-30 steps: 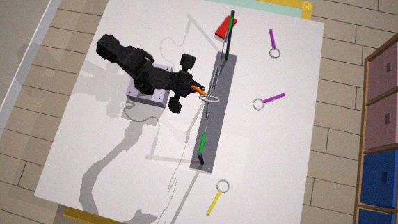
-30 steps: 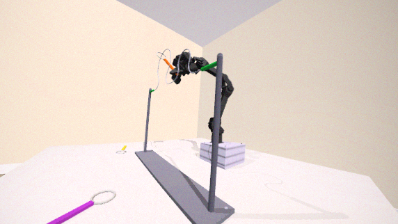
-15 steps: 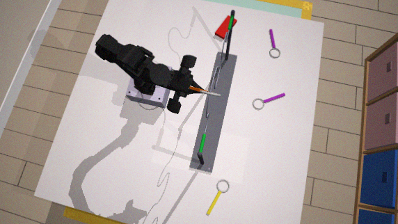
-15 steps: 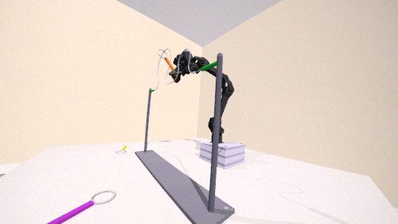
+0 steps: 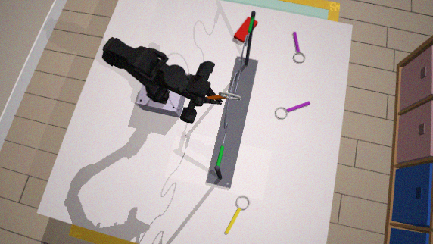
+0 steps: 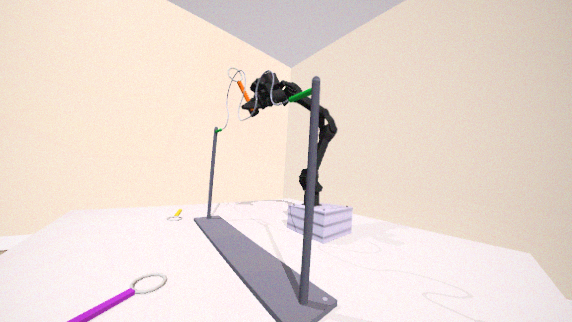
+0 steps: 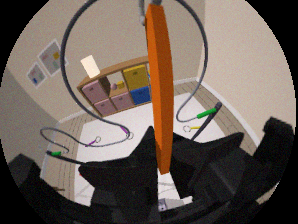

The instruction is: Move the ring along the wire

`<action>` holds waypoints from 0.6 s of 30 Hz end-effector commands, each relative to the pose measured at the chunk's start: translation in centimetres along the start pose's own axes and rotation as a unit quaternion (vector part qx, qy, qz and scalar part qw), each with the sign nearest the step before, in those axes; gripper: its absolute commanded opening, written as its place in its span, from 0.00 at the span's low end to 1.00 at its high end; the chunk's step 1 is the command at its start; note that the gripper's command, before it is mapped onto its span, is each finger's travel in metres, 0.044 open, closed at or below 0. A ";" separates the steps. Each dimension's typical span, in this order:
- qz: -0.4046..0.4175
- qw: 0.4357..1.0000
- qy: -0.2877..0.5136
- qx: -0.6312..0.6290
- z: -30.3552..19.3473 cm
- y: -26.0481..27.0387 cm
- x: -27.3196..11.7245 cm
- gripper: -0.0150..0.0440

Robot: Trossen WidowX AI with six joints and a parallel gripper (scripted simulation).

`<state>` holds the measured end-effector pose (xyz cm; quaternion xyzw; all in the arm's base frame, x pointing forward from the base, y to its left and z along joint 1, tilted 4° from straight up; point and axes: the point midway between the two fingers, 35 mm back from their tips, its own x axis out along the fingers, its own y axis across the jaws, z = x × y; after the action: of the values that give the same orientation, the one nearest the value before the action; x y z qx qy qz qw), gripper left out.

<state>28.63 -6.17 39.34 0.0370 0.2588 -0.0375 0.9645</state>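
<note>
My gripper (image 5: 207,99) (image 7: 153,128) is shut on the orange handle (image 5: 215,98) (image 6: 244,92) (image 7: 160,90), high above the grey base plate (image 5: 242,114) (image 6: 250,260). The ring (image 5: 241,97) (image 7: 70,40) sits around the thin grey wire (image 5: 225,126) about midway between the two posts. In the wrist view the wire runs through the ring and shows on both sides of the handle. One green part (image 5: 250,24) (image 6: 300,95) (image 7: 206,113) joins the far post (image 5: 248,49) (image 6: 310,190). The other green part (image 5: 220,155) (image 6: 218,129) (image 7: 56,152) joins the near post (image 5: 219,172) (image 6: 212,170).
Two purple-handled rings (image 5: 297,43) (image 5: 297,107) (image 6: 115,300) and a yellow-handled ring (image 5: 235,217) (image 6: 176,214) lie loose on the table. A red block (image 5: 242,32) lies behind the far post. The arm's base box (image 5: 160,104) (image 6: 320,220) stands left of the plate. A drawer cabinet (image 5: 414,132) stands off the table on the right.
</note>
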 end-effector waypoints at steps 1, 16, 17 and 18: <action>-0.010 1.000 -0.004 -0.021 0.0 -0.1 0.0 0.00; -0.057 0.993 -0.015 -0.101 0.1 -0.7 0.0 0.00; -0.060 0.992 -0.016 -0.106 0.1 -0.7 0.0 0.00; -0.063 0.992 -0.017 -0.111 0.1 -0.7 0.0 0.00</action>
<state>28.67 -6.89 39.33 -0.0707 0.2498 -0.0667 0.9634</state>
